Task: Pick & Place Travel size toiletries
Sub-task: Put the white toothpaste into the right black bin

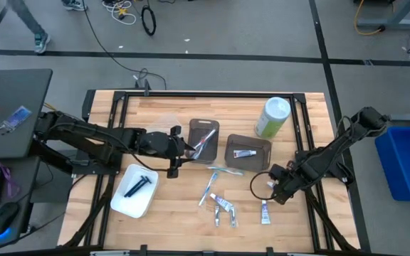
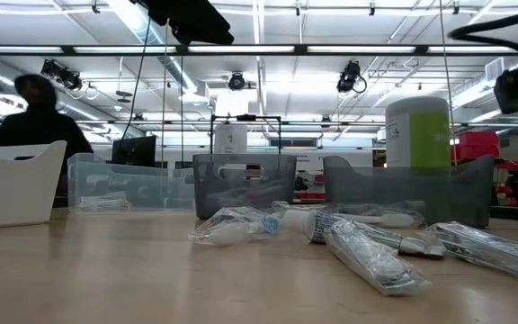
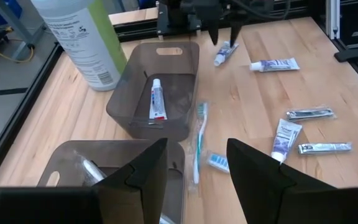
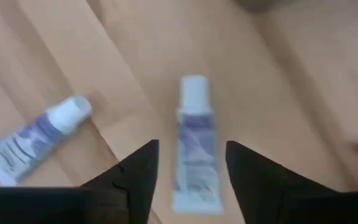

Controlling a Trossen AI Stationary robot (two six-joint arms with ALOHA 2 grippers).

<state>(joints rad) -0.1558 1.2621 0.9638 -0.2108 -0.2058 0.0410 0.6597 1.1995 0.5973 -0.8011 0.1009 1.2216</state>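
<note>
White tube lies between the right gripper's spread fingers; slightly off-centre, it could probably skid away on closing.

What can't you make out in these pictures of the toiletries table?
- Left bin contents: left gripper overlaps them in the high view.
- Print on the tube under the right gripper: blurred.
- Packets in the high view: too small to identify.
- White tray contents, low view: wall hides them.

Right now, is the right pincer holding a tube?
No, the right pincer is open above a white tube lying on the table.
</note>
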